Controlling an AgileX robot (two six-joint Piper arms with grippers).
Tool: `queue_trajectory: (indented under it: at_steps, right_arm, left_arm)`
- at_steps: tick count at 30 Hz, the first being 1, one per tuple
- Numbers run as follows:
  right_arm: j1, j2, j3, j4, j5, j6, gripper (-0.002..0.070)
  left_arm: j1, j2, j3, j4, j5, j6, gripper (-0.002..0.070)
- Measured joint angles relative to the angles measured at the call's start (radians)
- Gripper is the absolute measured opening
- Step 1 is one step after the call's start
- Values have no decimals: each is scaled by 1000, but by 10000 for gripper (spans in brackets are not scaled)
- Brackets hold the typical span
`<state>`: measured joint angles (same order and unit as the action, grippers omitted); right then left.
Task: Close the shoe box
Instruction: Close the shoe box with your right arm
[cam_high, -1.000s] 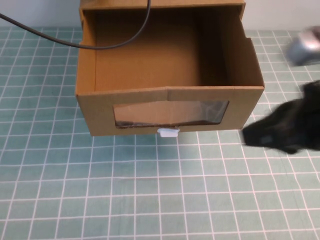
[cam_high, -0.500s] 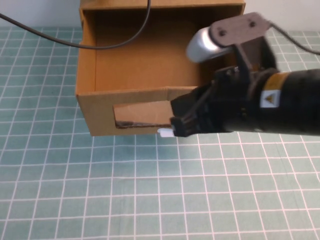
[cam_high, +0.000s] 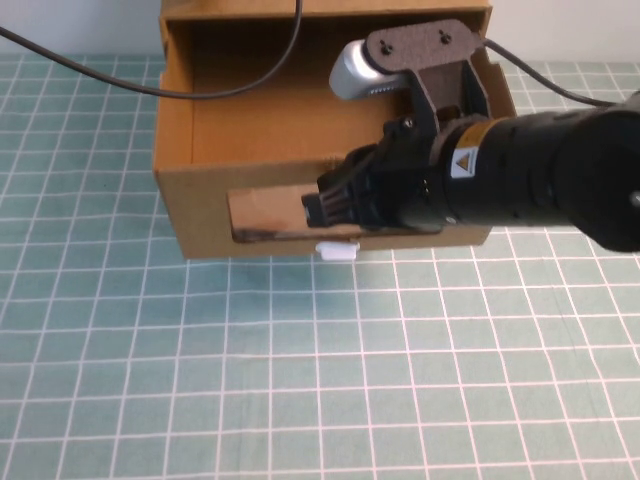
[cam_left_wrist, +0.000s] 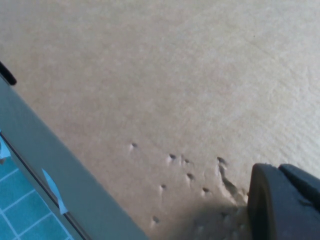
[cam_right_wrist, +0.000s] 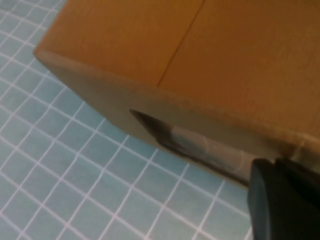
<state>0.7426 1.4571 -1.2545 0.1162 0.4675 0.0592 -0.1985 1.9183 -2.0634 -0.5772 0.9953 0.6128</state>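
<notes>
The shoe box is a brown cardboard drawer, pulled out toward me from its outer sleeve. Its front has a clear plastic window with a small white pull tab below it. My right gripper is shut and empty, its tip against the window on the drawer's front. The right wrist view shows that gripper next to the box front and window. My left gripper shows only in the left wrist view, shut, close against a dented cardboard surface.
A black cable hangs across the open drawer. The box stands on a green grid mat that stretches in front of it and to both sides. My right arm covers the drawer's right half.
My right arm has swept in from the right to the drawer's front. The drawer front has shifted slightly back toward the sleeve.
</notes>
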Motion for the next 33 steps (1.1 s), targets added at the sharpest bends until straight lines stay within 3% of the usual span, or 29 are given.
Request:
queue_trajectory:
  at_steps: [33]
  right_arm:
    - [-167, 372, -413, 46, -133, 2, -11]
  left_arm:
    - [0, 0, 0, -2, 8, 0, -5]
